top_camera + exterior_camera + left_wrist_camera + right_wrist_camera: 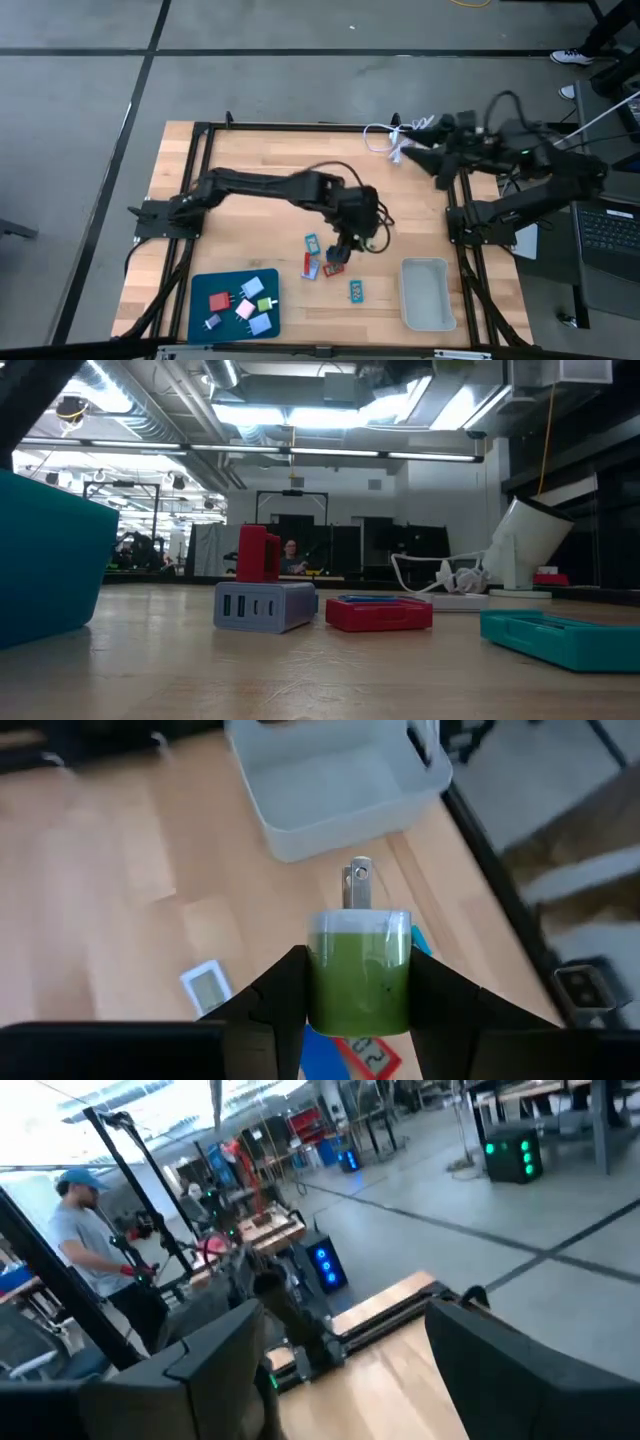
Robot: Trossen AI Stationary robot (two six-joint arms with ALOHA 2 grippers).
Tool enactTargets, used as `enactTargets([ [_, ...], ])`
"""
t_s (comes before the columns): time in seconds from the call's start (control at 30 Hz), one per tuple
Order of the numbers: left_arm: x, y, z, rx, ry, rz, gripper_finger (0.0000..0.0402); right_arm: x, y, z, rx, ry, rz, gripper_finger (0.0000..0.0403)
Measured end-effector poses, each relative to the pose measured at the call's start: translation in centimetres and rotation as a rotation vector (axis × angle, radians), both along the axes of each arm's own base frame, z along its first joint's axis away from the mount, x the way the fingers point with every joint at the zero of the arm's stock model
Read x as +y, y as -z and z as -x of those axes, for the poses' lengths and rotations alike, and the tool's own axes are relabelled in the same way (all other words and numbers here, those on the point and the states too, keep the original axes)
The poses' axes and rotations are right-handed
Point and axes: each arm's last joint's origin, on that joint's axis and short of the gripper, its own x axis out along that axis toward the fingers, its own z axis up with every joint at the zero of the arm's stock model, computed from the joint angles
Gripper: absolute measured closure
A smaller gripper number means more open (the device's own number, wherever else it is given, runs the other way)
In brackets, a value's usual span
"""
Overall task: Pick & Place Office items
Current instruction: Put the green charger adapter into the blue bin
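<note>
Above the surface point(250, 230), left gripper point(358, 1010) jaws clamp a green plug adapter point(358, 970); right gripper point(340, 1350) waits off-side, jaws wide apart.

Only 1 marking is coming close to being readable. In the left wrist view, the red piece point(372, 1058) is peeking out from under the green plug point(358, 970) and is showing a pale label with dark curved marks that are looking like a "2", perhaps 2 of them side by side. The label is being cut off by the picture's edge, so the reading is staying uncertain. The white-framed piece point(207, 986) on the table is showing a pale panel with nothing legible on it. No brand name, sign or other number is showing clearly anywhere else.
</note>
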Motion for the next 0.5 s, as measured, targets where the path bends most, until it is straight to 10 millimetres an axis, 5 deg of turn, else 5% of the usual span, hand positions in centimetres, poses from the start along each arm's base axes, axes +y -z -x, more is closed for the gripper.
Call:
enactTargets([
  [0.27,0.2,-8.8,5.8,-0.202,-0.223,-0.020,0.0272,-0.5,1.9,3.0,0.197,0.053,0.008,0.0119],
  [0.5,-1.8,-14.5,12.2,-0.386,-0.550,-0.114,0.0272,-0.1,6.2,1.5,0.354,0.067,-0.024,0.0119],
])
